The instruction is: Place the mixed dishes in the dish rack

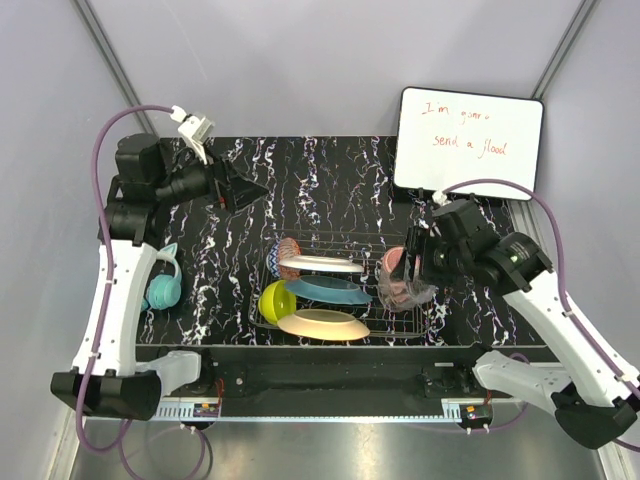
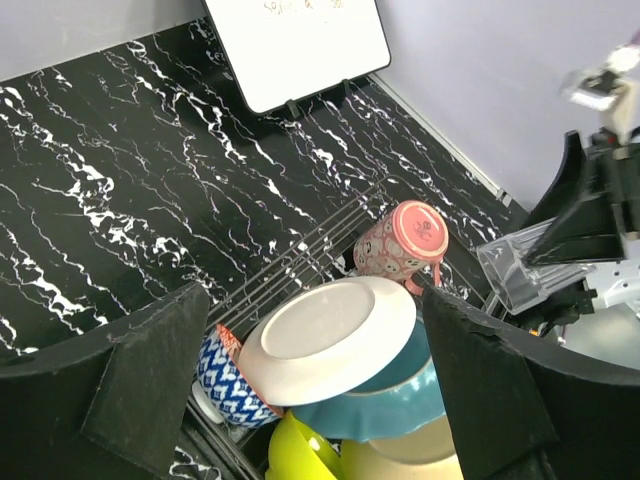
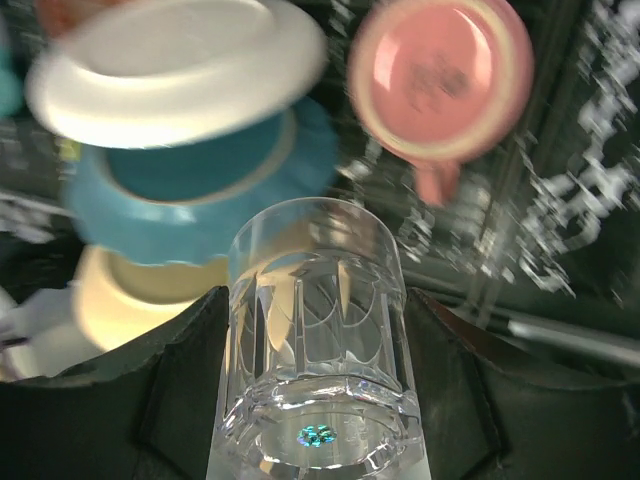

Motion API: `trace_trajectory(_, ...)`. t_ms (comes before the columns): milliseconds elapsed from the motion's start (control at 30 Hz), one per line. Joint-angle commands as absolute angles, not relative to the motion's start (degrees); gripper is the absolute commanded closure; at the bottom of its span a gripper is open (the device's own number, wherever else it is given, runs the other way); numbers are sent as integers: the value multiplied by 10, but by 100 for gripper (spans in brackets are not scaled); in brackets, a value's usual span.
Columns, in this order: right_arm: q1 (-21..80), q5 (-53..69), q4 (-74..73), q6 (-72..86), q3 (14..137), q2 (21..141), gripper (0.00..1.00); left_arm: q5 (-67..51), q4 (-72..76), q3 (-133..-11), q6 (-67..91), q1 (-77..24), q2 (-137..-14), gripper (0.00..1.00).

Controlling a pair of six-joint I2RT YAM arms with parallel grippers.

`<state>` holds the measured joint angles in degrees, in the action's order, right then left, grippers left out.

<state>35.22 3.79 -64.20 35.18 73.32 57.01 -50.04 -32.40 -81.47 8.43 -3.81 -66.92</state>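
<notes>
Where the right claw [image 3: 318, 365] grips, the clear glass [image 3: 315, 265] seems faceted.

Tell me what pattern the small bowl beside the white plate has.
The small bowl: blue-and-white netting, red trim; left wrist view.

A silver wire dish rack [image 1: 400, 330] stands in the middle of the black marbled tabletop [image 1: 330, 180]. In it lean a white plate [image 1: 320, 265], a teal plate [image 1: 328, 289] and a cream plate [image 1: 323, 324], one below the other in the frame. A yellow-green bowl [image 1: 276, 301] and a small patterned bowl [image 1: 286, 250] are at their left, and a pink cup [image 1: 392, 263] at their right. The right end effector [image 1: 416, 272] is over the rack's right end with a clear glass [image 1: 408, 294] between its fingers. The left end effector [image 1: 243, 193], upper left, has its fingers spread.
</notes>
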Motion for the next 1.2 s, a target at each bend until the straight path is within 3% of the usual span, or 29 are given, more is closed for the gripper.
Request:
trace_trajectory(0, 350, -25, -748, 343, 732, 564, 100, -485, -328, -792, 61, -35, -650, 10)
trace_trajectory(400, 352, -3, -731, 345, 664, 571, 100, -481, -323, -770, 75, -35, -642, 12)
trace_trajectory(1167, 351, 17, -613, 305, 628, 727, 100, -477, -313, -743, 80, -35, -614, 13)
